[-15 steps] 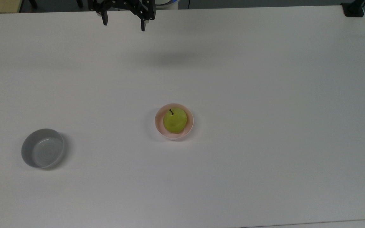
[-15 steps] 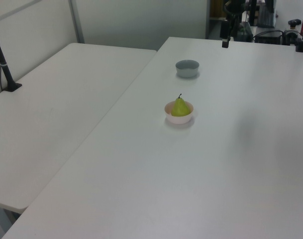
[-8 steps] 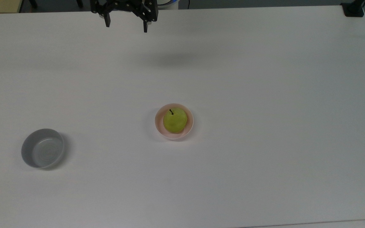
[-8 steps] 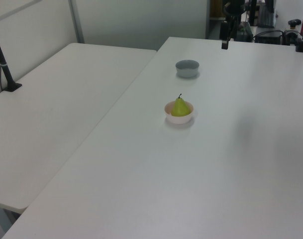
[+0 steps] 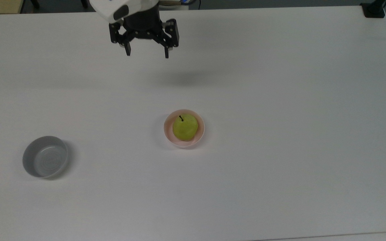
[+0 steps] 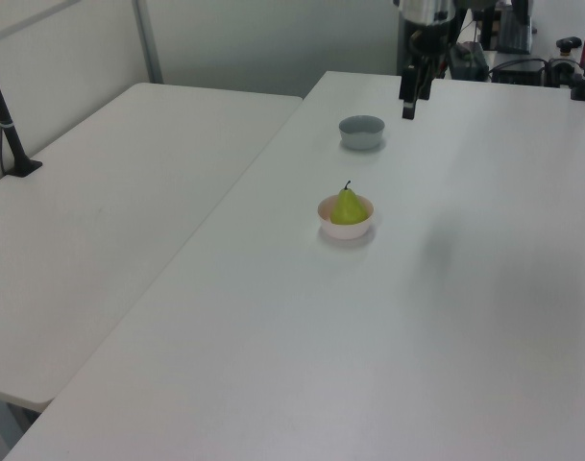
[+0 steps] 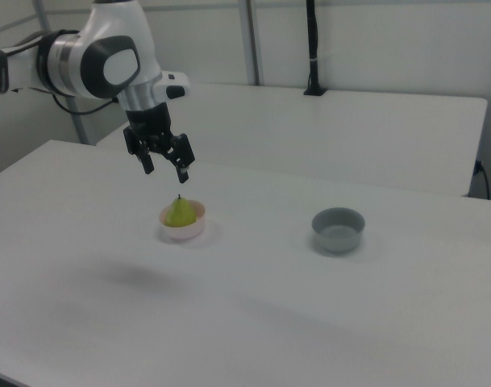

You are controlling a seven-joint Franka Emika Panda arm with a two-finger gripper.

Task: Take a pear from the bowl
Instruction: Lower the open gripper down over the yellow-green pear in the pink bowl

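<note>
Our gripper (image 5: pixel 147 53) hangs spread at the top view's upper middle; the pear (image 5: pixel 185 127), stem up, sits in the bowl (image 5: pixel 168 133) lower and rightward.

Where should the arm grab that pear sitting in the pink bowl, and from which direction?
Probably from straight above: the pear stands stem-up in the bowl, whose rim blocks its lower sides. Close the jaws on the rounded body above the rim.
</note>
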